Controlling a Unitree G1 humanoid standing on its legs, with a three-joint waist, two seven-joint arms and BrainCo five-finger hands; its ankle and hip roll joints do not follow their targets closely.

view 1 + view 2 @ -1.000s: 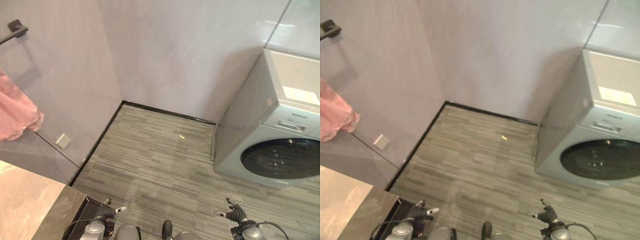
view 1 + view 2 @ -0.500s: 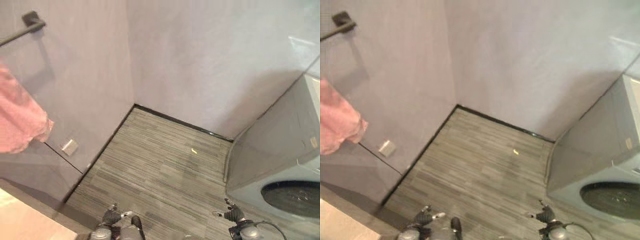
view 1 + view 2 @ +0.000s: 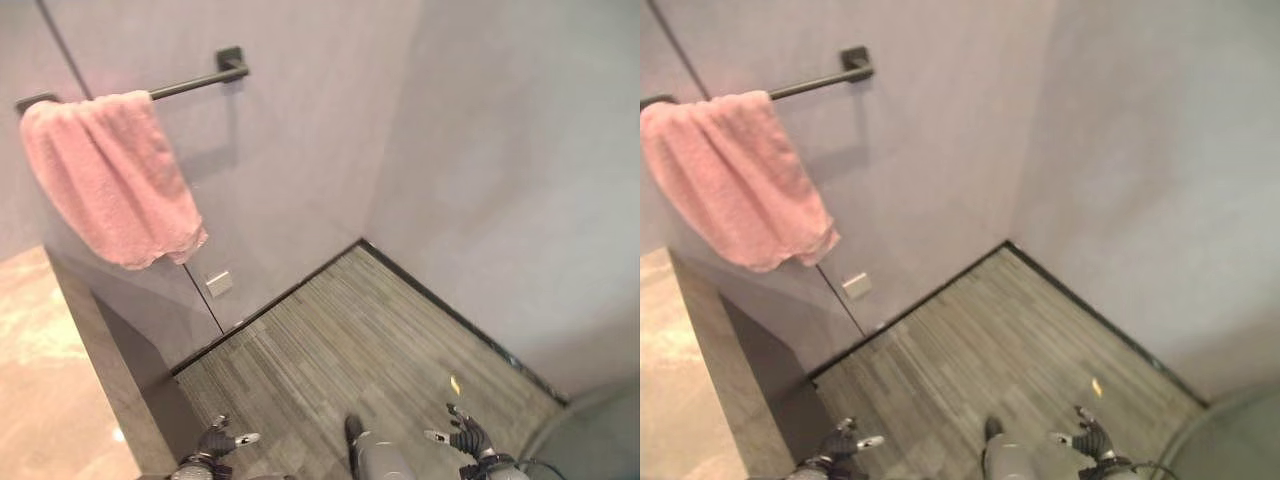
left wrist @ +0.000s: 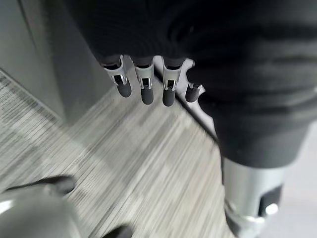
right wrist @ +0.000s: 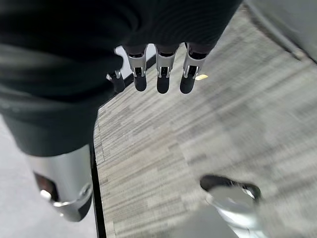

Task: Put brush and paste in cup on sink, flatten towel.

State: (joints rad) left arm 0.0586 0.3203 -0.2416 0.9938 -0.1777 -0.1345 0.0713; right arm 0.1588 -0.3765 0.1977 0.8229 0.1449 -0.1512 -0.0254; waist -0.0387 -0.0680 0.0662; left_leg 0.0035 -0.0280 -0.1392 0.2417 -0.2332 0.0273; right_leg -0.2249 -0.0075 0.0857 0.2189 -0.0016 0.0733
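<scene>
Towel (image 3: 110,180) top left: its left edge is cut off by the frame in the right eye view. Rail (image 3: 190,85) partly hidden under it. Worktop (image 3: 40,380) cut off at bottom left. Small yellow bit on floor (image 3: 455,384), too small to tell what. Both hands cut off at bottom edge.

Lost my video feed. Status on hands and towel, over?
Left hand and right hand open, empty, low over the floor. Pink towel bunched on the wall rail, untouched. Nothing blocking it.
</scene>
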